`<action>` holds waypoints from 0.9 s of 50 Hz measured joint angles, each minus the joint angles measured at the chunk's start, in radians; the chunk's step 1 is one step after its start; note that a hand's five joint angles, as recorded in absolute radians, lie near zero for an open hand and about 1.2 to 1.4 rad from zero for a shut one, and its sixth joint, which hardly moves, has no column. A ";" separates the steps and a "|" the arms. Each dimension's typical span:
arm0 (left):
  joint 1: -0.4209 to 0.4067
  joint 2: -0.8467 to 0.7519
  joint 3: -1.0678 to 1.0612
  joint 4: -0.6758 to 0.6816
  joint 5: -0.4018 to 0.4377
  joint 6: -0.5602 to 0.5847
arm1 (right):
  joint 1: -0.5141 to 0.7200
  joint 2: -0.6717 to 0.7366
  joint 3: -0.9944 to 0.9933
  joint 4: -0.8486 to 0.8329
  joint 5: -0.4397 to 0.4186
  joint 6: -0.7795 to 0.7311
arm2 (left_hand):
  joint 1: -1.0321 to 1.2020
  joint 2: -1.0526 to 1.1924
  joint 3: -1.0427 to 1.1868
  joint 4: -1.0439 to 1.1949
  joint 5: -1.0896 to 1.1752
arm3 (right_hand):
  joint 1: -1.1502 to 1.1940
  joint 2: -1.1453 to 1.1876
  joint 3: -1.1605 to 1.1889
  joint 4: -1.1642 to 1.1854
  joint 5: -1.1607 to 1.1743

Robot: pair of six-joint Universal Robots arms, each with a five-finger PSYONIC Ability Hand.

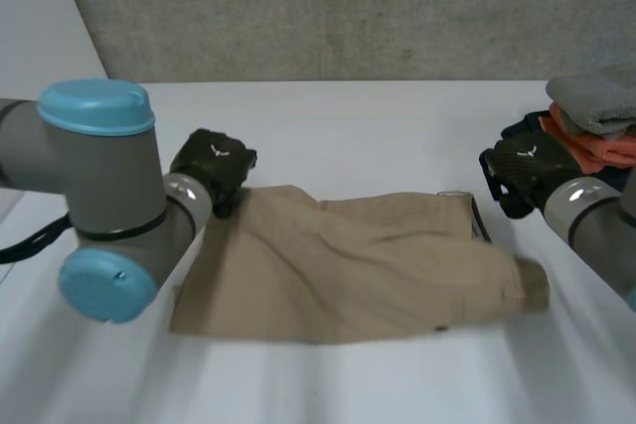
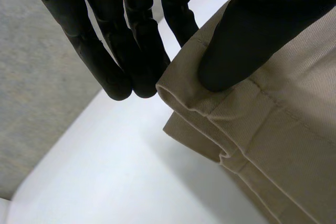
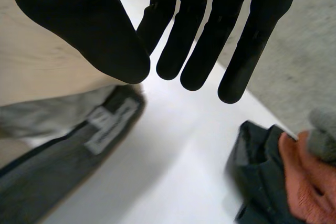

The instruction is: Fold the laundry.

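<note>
Head view: clothes pile (image 1: 596, 114) behind right robot hand (image 1: 525, 172), beside trousers (image 1: 358, 265).

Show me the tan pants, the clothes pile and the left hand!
tan pants (image 1: 348, 265), head view, the cloth's middle.
clothes pile (image 1: 596, 101), head view, grey top piece.
left hand (image 1: 214, 166), head view, its back.

The left arm (image 1: 99, 176) bends across the near left side, and its left hand (image 1: 214, 166) reaches forward with the fingers (image 2: 113, 61) straight and close together. Its thumb (image 2: 236, 40) closes down toward them, pinching the hemmed edge of the tan trousers (image 2: 283, 140). The right arm (image 1: 596, 220) comes in from the near right, and the right hand (image 1: 527, 171) hangs with straight, slightly spread fingers (image 3: 194, 40) and the thumb (image 3: 89, 24) apart from them, holding nothing.
</note>
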 measured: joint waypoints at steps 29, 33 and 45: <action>-0.015 -0.110 0.098 0.052 -0.045 0.027 | -0.032 0.083 -0.489 0.705 0.010 0.148 | 0.001 0.002 0.003 0.001 0.000 | -0.573 -0.646 -0.655 -0.665 -0.697; -0.004 -0.110 0.099 0.055 -0.046 0.024 | -0.018 0.145 -0.497 0.730 -0.026 0.153 | 0.001 0.002 0.003 0.001 0.000 | -0.573 -0.646 -0.655 -0.666 -0.695; -0.001 -0.123 0.102 0.066 -0.041 0.022 | 0.045 0.314 -0.450 0.487 -0.006 0.165 | 0.001 0.003 0.003 0.003 0.000 | -0.037 -0.022 -0.035 -0.040 -0.079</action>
